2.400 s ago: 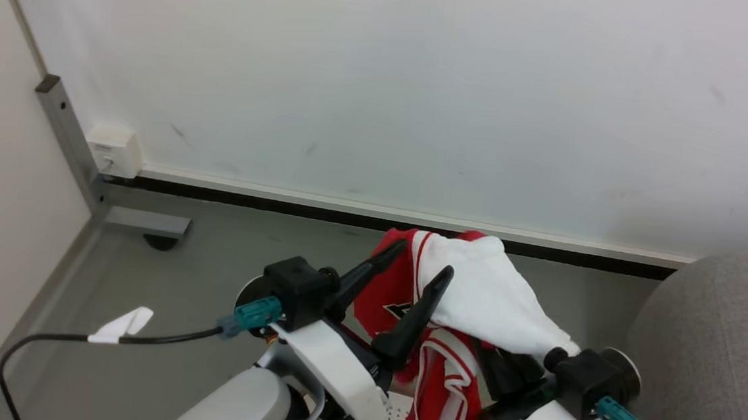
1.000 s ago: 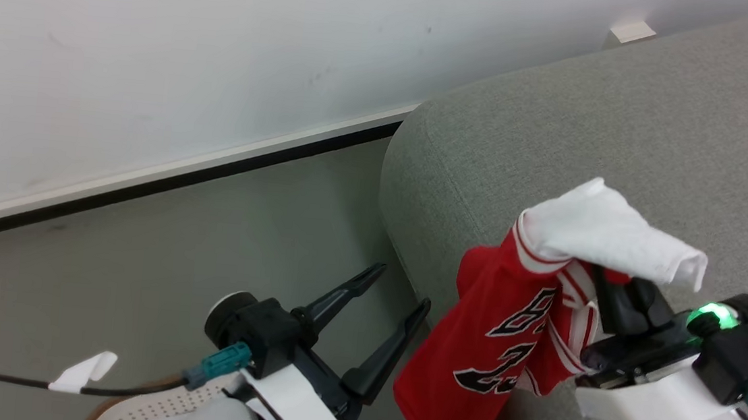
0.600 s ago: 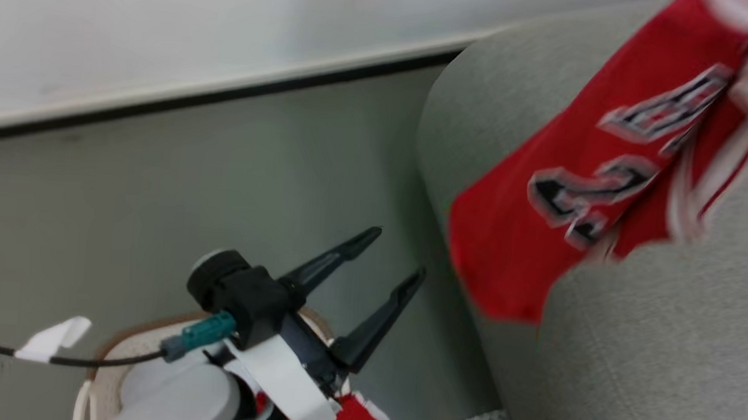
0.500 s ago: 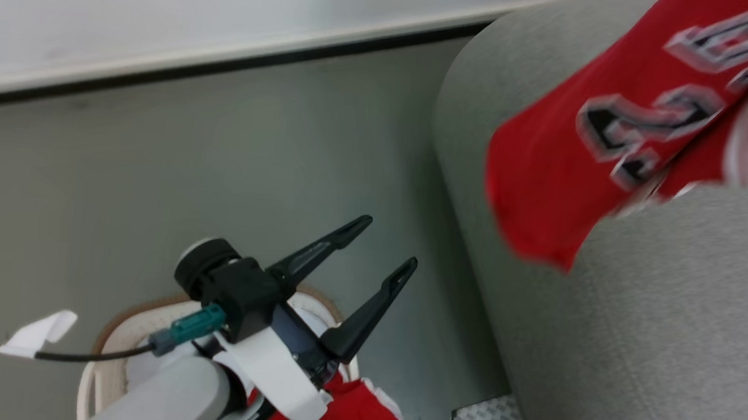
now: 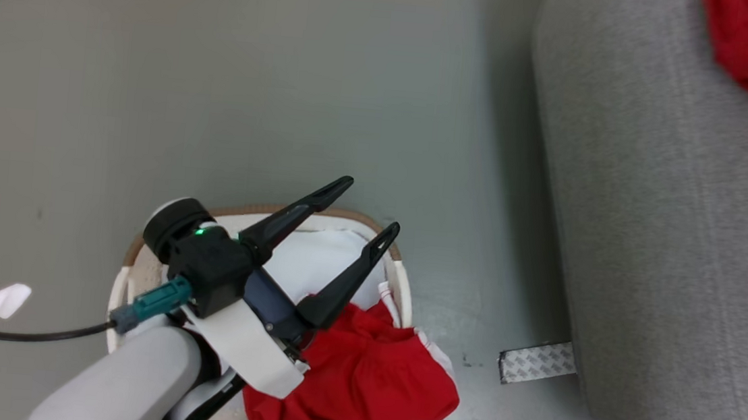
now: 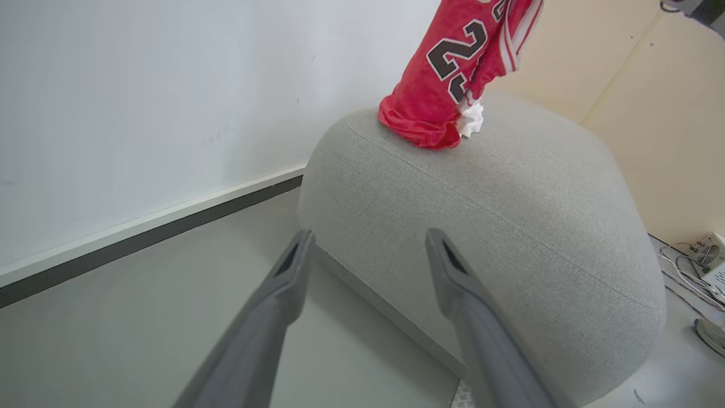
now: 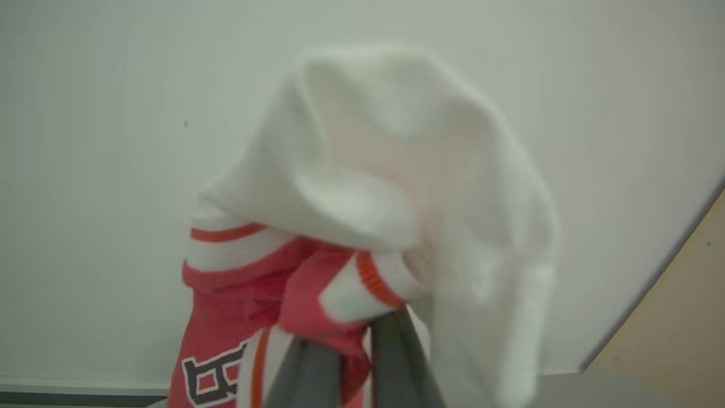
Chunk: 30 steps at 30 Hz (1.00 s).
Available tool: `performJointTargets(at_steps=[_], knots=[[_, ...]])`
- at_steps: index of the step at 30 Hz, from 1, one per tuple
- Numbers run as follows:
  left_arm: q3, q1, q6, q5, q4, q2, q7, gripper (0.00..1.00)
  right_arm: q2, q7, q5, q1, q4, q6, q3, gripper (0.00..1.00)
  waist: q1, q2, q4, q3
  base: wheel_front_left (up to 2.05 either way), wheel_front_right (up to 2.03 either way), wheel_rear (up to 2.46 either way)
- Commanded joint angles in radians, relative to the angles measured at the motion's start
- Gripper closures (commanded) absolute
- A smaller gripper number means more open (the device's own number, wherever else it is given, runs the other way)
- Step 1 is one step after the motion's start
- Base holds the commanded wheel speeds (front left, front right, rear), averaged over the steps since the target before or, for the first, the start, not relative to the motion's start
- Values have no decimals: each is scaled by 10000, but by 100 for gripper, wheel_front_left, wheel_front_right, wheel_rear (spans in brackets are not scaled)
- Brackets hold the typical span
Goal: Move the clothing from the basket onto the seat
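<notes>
My left gripper (image 5: 373,204) stands open and holds nothing, over the white basket (image 5: 232,211) with the brown rim. In the basket lie a red garment with white trim (image 5: 359,378), spilling over its right edge, and some white cloth (image 5: 315,259). The light grey couch (image 5: 670,229) fills the right side. My right gripper (image 7: 362,340) is shut on a red jersey (image 7: 226,294) with a white cloth (image 7: 396,170) draped over it. In the left wrist view the numbered jersey (image 6: 447,73) hangs from above with its hem touching the couch top (image 6: 481,198), beyond my open left gripper (image 6: 369,243).
Grey floor lies between the basket and the couch, with a patch of tape (image 5: 536,363) at the couch's base. A white wall with a dark baseboard (image 6: 141,238) stands behind. Cables and a small device (image 6: 708,260) lie on the floor past the couch.
The head camera has tilted down toward the basket. My right gripper has carried the jersey up and right over the couch, where its hem now touches. The left gripper stays open.
</notes>
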Motion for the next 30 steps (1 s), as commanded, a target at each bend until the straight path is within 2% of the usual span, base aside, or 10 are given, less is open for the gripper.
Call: performJointTargets(at_steps=[1, 7, 13, 14, 15, 16, 17, 23, 30], knots=[[21, -139, -47, 118, -38, 65, -56, 0, -104, 5, -103, 346, 436, -22, -19, 100, -2, 0, 265, 329, 0, 0, 0], [-6, -292, -54, 144, -47, 63, -80, 0, -35, 246, -351, 1359, 2579, -22, -100, 100, -2, 0, 518, 681, 0, 0, 0], [34, -367, -22, 113, 46, 119, -124, 0, 205, 636, -185, 1572, 3814, -22, 101, 100, -2, 0, 629, 784, 0, 0, 0], [41, -373, -17, 98, 64, 131, -142, 0, 219, 621, -201, 1534, 3905, -22, 179, 86, -2, 0, 629, 771, 0, 0, 0], [51, -367, -9, 78, 88, 142, -158, 0, 236, 622, -241, 1503, 3985, -22, 289, 61, -2, 0, 619, 739, 0, 0, 0], [56, -354, -6, 52, 125, 139, -177, 0, 245, 613, -292, 1465, 4050, -22, 432, 25, -2, 0, 605, 688, 0, 0, 0], [57, -326, 4, 25, 173, 128, -180, 0, 244, 631, -311, 1422, 4136, -22, 515, 0, -2, 0, 584, 608, 0, 0, 0], [9, 65, 120, -165, 644, -87, -364, 0, -2, 798, 114, 1570, 3978, -22, 1506, 0, -2, 0, 425, -481, 0, 0, 0], [398, 767, 503, -606, 1258, -306, -732, 0, -1176, 1045, 1123, 2503, 2946, -22, 2895, 0, -2, 0, 410, -2457, 0, 0, 0]])
